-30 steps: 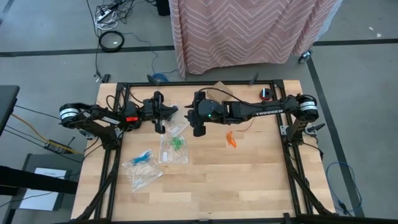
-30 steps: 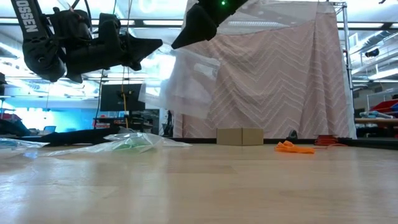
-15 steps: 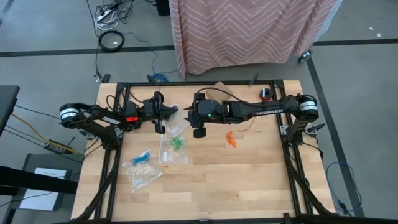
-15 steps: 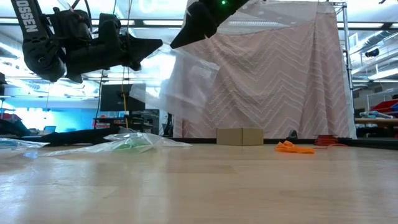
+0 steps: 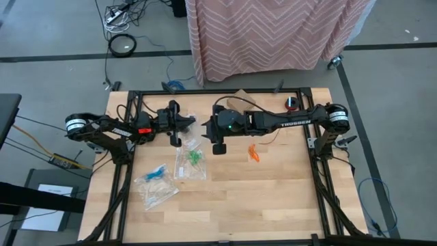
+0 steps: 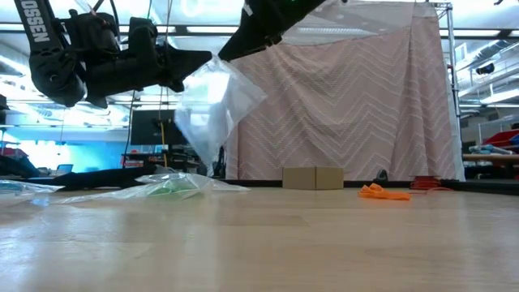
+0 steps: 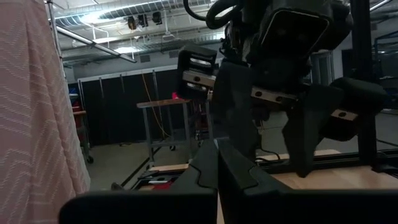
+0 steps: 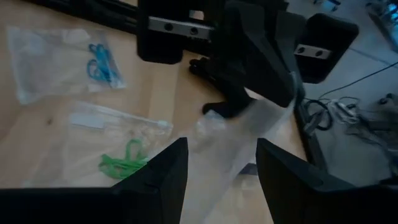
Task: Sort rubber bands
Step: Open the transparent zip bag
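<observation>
High view: left gripper (image 5: 190,123) and right gripper (image 5: 214,132) meet over the back-centre of the table (image 5: 273,198). Orange rubber bands (image 5: 253,153) lie loose right of centre, well apart from both. Green rubber bands (image 5: 195,158) sit inside a clear zip bag (image 5: 190,164) just below the grippers; blue rubber bands (image 5: 158,171) in another bag (image 5: 156,175) further left.

Low view: left fingers clamped together on an empty clear bag (image 6: 209,105), which hangs clear of the tabletop. Right gripper (image 6: 237,47) is at the bag's top edge.

Left wrist view: own fingers (image 7: 214,168) pressed together; the right arm's gripper looms directly ahead.

Right wrist view: right fingers (image 8: 166,168) stand apart, nothing between them; the held bag (image 8: 249,130) hangs just ahead under the left gripper (image 8: 261,56).

Likely step: opening the bag's mouth. Right should pinch one film layer only, near the lip, then pull away gently while left holds firm. Too deep a bite grabs both layers.
</observation>
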